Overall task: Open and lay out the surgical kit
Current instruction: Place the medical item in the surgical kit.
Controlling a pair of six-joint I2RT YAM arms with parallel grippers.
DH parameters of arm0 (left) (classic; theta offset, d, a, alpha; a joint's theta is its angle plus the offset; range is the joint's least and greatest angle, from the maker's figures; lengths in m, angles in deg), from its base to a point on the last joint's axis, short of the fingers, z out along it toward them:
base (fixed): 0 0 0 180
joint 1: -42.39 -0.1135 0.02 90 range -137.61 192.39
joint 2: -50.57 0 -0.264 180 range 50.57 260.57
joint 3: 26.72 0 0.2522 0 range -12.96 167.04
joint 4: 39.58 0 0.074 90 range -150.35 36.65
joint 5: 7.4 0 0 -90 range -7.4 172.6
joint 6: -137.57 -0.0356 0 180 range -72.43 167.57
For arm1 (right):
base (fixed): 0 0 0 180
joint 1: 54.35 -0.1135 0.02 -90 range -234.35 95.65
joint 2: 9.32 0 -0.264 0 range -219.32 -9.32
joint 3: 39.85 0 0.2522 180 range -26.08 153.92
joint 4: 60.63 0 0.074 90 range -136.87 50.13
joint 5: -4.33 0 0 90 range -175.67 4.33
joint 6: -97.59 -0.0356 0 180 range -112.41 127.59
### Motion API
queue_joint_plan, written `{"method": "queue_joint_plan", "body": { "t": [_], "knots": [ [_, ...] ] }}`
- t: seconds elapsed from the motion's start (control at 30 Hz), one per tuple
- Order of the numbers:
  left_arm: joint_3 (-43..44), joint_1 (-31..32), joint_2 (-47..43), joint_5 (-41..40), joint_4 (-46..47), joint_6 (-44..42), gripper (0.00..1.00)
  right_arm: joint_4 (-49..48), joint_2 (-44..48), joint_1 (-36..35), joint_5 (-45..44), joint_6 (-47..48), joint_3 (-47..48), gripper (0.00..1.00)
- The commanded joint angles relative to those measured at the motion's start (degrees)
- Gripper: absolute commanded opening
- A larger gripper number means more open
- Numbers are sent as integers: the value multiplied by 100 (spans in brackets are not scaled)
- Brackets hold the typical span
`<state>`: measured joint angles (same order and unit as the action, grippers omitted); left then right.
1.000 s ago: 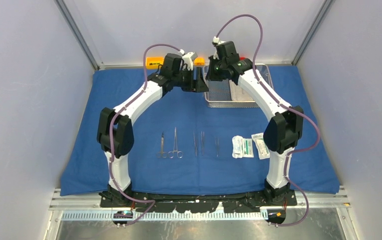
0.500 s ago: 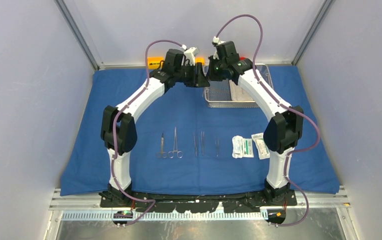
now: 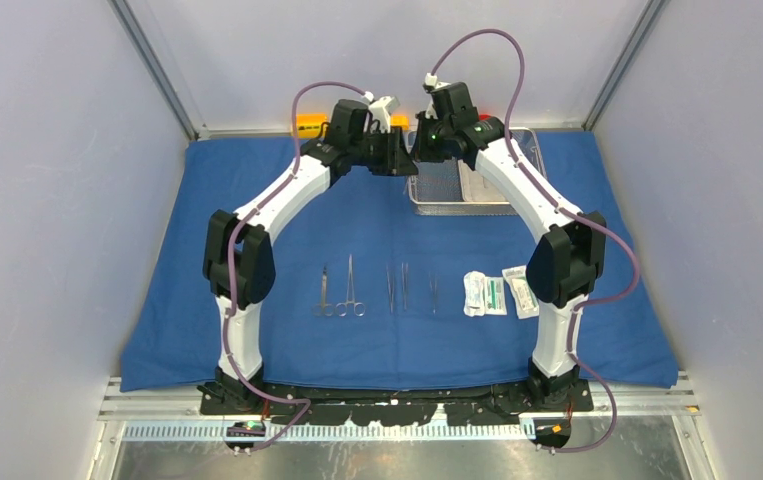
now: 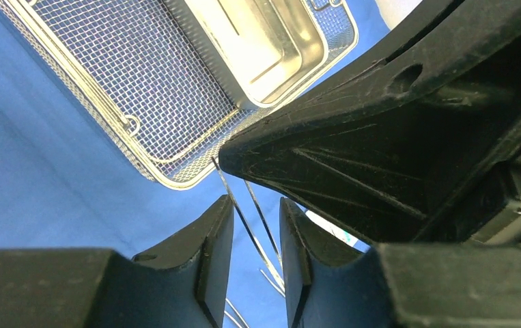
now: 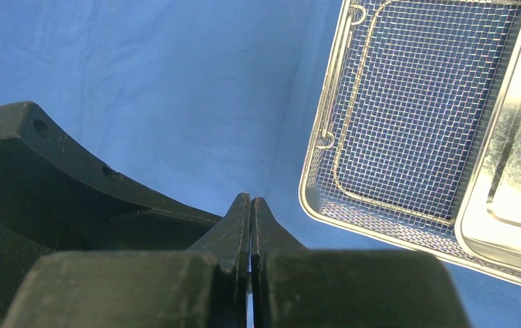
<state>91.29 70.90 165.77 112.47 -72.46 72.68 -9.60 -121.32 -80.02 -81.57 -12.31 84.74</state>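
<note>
At the far middle of the blue cloth [image 3: 257, 190], both my claws meet tip to tip.

- Left claw [image 4: 256, 202]: fingers apart by a narrow gap. The two thin legs of steel tweezers [image 4: 242, 212] run through that gap. I cannot tell whether my pads touch them.
- Right claw [image 5: 250, 199]: fingers pressed together, tip just above my left claw, where the tweezers' legs end. I cannot tell whether it pinches them.
- Mesh tray [image 4: 141, 75]: flat on the cloth, just right of both claws and apart from them.
- Pan [image 4: 271, 41]: inside the tray, in its right part.
- Row of steel tools [image 3: 352, 290]: laid side by side, well nearer my bases than the claws.
- Packets [image 3: 484, 294]: white and green, right of that row; print too small to read.
- Orange block [image 3: 309, 124]: beyond the cloth's far edge, left of my left claw; dark label, unreadable.
</note>
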Motion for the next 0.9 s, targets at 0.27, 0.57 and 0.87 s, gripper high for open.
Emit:
{"method": "queue_joint_plan", "body": {
  "t": [0.27,0.57,0.87],
  "knots": [
    [455,70,100,-137,-232,-377,22,-195,113,-19,100,-67,131,0],
    [425,120,16,-338,-389,-603,17,-181,130,-17,155,-43,139,0],
    [-169,150,-406,-671,-288,-522,3,-177,228,-11,194,131,136,12]
  ]
}}
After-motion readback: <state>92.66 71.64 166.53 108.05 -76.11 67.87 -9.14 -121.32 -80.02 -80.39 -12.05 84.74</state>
